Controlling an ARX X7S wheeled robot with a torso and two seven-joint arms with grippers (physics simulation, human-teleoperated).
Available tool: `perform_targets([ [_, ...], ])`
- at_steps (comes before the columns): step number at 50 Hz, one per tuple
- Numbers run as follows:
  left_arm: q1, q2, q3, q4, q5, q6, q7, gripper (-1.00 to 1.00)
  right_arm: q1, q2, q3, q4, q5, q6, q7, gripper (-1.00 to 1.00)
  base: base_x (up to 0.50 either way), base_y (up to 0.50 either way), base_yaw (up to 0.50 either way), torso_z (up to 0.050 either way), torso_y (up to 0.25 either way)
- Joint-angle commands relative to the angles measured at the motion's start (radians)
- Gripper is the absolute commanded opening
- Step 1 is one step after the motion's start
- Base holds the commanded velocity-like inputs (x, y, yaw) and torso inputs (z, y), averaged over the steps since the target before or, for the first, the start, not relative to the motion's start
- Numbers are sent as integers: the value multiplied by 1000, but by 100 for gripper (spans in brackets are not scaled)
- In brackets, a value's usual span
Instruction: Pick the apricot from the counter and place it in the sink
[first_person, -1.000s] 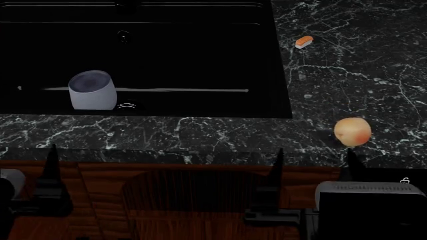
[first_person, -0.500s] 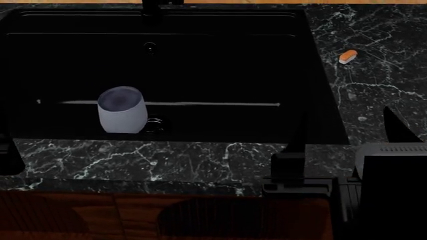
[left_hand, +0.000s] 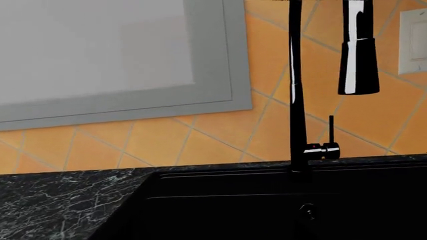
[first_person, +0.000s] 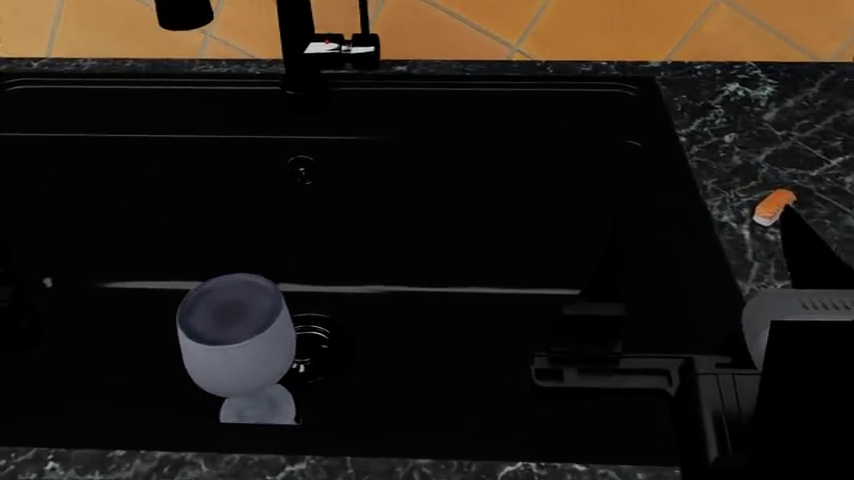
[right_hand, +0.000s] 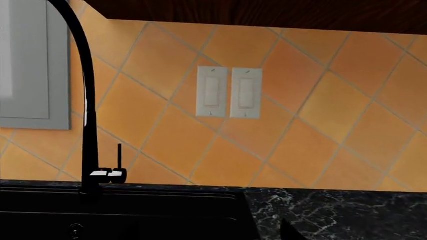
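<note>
Head view: the sink (first_person: 441, 130), a matte-black rectangular basin, fills most of the frame. A grey cup (first_person: 236, 336) stands inside it at the near left, just beside the round drain (first_person: 318, 350). The black faucet (first_person: 296, 40) rises from the far rim, in front of an orange tiled wall (first_person: 561, 25).

The counter (first_person: 747, 130), black with white veins, runs along the right of the basin; 1 small orange-and-white piece (first_person: 773, 207) lies on it, well apart from the cup. The apricot appears in none of the 3 views.

The right gripper (first_person: 694, 330) shows as dark fingers over the near right edge of the sink; whether they are open or closed cannot be told. The left gripper is out of sight.

Right wrist view: 2 white wall switches (right_hand: 229, 92) sit right of the faucet.
</note>
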Motion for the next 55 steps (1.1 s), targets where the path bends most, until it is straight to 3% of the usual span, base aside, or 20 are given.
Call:
perform_targets([
  [1,-1,-2,2,9,-6,-11,-5,100,-10,-6,27,-17,27,2,-1,100,461,285,0,0,0],
  [13,5,-5,3,0,-8,-2,-8,100,-20,-4,43,-37,39,48,32,100,113,85,0,0,1],
  [16,4,-9,8,-6,-6,0,-9,100,8,4,64,-65,57,131,58,100,0,0,0,0,0],
  [19,5,-10,13,-24,-2,13,-9,100,87,13,157,-131,115,339,107,100,0,0,0,0,0],
  [21,8,-7,11,-34,-2,20,-8,100,152,63,291,-135,392,451,275,100,0,0,0,0,0],
  [23,12,-8,16,-41,0,29,-8,100,186,155,405,-63,692,497,547,100,0,0,0,0,0],
  [27,22,-9,15,-58,3,49,-5,100,180,405,353,41,1292,336,1147,100,0,0,0,0,0],
  [28,26,-8,15,-64,4,56,-5,100,160,448,357,42,1442,295,1246,100,0,0,0,0,0],
  [31,38,-10,22,-84,12,81,-4,100,72,570,424,23,1585,203,1363,100,0,0,0,0,0],
  [36,62,-7,20,-113,18,122,-2,100,-223,718,607,-22,1643,36,1380,100,0,0,0,0,0],
  [42,82,-9,18,-135,24,151,0,100,-526,806,833,-55,1690,-82,1380,100,0,0,0,0,0],
  [47,86,-10,29,-136,29,150,-5,100,-685,817,1036,-37,1756,-51,1376,100,0,0,0,0,0],
  [55,98,-9,32,-149,28,161,-6,100,-870,829,1232,-10,1826,-58,1376,100,0,0,0,0,0],
])
